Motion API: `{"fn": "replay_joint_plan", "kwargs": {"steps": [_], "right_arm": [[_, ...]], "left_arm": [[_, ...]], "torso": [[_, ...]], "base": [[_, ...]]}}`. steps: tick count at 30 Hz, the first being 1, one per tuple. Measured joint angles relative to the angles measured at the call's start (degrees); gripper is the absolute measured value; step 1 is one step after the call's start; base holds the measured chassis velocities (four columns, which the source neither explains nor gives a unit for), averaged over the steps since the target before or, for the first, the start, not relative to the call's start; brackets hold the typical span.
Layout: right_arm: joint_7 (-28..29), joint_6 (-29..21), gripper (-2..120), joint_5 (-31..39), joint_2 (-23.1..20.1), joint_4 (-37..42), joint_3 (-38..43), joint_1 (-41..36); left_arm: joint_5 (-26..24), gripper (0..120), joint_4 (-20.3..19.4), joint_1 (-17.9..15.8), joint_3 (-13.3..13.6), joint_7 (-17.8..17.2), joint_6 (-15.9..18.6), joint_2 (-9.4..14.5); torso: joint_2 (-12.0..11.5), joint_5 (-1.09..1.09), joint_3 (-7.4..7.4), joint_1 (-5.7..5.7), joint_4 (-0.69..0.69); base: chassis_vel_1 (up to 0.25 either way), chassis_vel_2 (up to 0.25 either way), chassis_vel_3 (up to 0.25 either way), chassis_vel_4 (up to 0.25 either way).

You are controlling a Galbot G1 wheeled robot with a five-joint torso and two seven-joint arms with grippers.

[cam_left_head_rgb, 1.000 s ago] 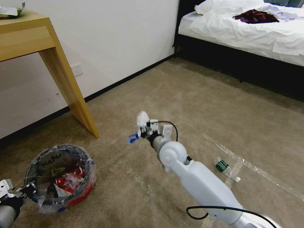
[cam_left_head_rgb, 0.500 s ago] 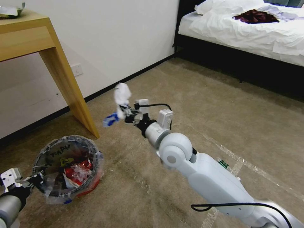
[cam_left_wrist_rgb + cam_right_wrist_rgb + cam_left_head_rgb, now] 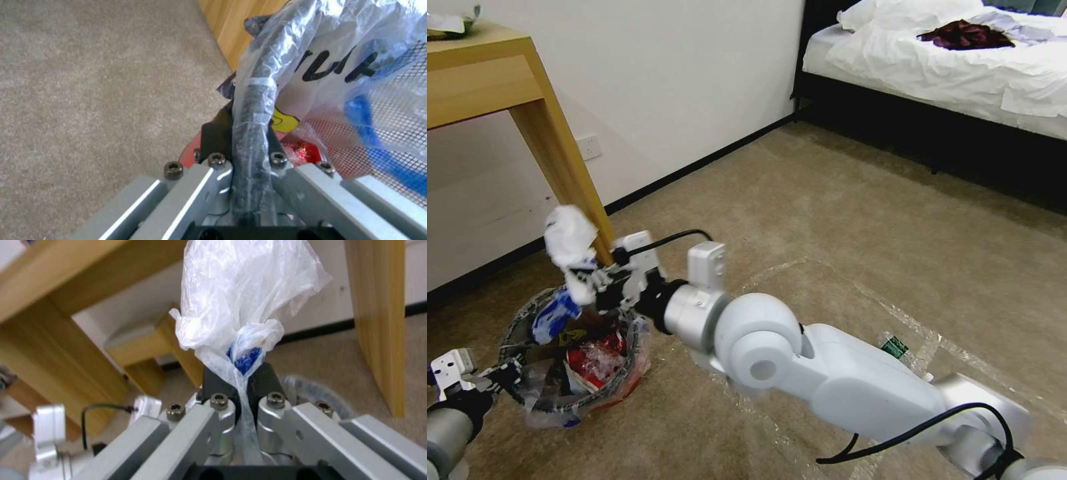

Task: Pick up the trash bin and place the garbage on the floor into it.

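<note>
while clamped on white plastic, right gripper above trash bin, left gripper pinching rim

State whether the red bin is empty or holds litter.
Holds litter: red wrappers and clear plastic lie inside the small round red plastic bin.

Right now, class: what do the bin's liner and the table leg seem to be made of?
Liner: thin clear plastic film, glossy and crinkled, with black writing on it. Table leg: light wood or wood veneer, matt, with faint grain; which of the two cannot be told.
</note>
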Motion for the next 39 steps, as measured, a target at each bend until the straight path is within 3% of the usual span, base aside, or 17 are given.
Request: {"fn": "replay_joint_plan", "kwargs": {"steps": [12, 27, 39], "right_arm": [[3.3, -5.1, 1, 0.6, 2.8, -7.0, -4.7, 2.0], [3.9, -6.1, 1, -1.5, 2.8, -10.3, -8.3, -0.2], [3.6, -6.0, 1, -4.1, 5.3, -14.8, -12.2, -1.0]], "left_arm": [[0.0, 0, 0.4, -0.5, -0.3, 0.0, 0.0, 0.0], [-0.3, 0, 0.7, -1.0, -0.4, 0.0, 0.0, 0.0], [-0.4, 0, 0.5, -1.0, -0.6, 0.0, -0.1, -0.5]], "torso": [[0.0, 0.01, 0.0, 0.0, 0.0], [0.0, 0.01, 0.0, 0.0, 0.0], [0.0, 0.01, 0.0, 0.0, 0.01]], "base": [[0.0, 0.0, 0.0, 0.0], [0.0, 0.0, 0.0, 0.0], [0.0, 0.0, 0.0, 0.0]]}}
